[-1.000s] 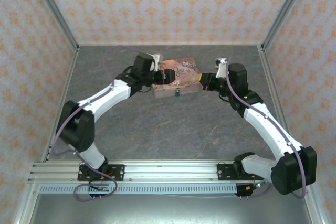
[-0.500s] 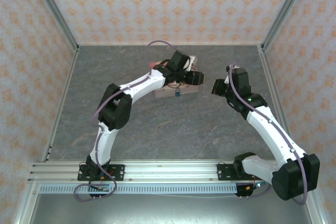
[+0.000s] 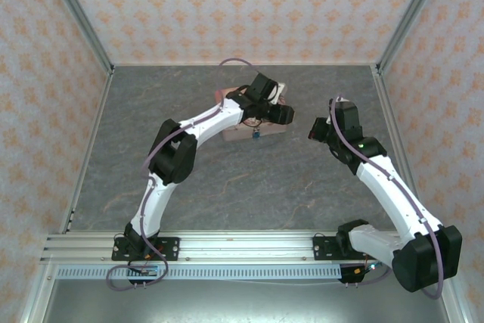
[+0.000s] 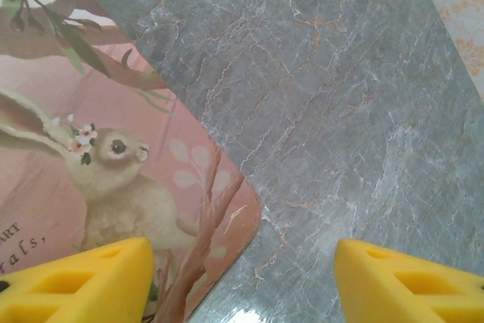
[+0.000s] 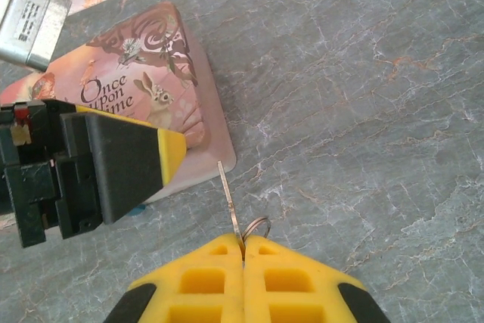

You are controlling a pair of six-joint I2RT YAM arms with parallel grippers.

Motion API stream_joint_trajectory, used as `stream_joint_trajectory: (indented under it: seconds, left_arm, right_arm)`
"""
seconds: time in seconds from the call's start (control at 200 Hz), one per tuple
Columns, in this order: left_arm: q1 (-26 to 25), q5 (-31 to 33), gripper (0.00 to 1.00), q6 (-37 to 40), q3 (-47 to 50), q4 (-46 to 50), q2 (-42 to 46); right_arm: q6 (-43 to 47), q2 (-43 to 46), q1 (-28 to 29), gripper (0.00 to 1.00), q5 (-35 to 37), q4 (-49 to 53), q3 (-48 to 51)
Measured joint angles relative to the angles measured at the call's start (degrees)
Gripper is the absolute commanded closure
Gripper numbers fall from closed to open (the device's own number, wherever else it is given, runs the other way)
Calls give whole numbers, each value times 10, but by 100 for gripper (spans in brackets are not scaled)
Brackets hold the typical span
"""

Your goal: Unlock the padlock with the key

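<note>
Right gripper pinches key, blade pointing toward pink tin. Padlock at tin's near face, leftward. Left gripper spread above tin corner.

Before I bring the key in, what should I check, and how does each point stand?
1. Key grip: the thin silvery key on its wire ring is pinched in the shut right gripper, blade pointing forward: ok.
2. Lock found: the tiny blue-teal padlock sits at the near side of the pink illustrated tin box: ok.
3. Keyhole facing the key: too small to see: cannot tell.
4. Tin braced: the left gripper is open over the tin's corner, gripping nothing: not ok.
5. Approach lane: in the right wrist view a left finger lies beside the blade's line, probably crowding it: not ok.
</note>
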State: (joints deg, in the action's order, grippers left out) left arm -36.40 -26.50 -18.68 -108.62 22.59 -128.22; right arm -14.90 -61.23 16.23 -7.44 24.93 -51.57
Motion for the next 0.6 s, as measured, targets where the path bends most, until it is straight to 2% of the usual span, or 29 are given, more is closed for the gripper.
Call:
stream_joint_trajectory:
  seconds: [0.285, 0.601]
  left_arm:
    - [-15, 0, 37, 8, 157, -15, 110]
    - [-25, 0, 36, 6, 273, -28, 202]
  right_arm:
    - [2, -16, -3, 100, -20, -2, 0]
    - [2, -50, -3, 100, -138, -60, 16]
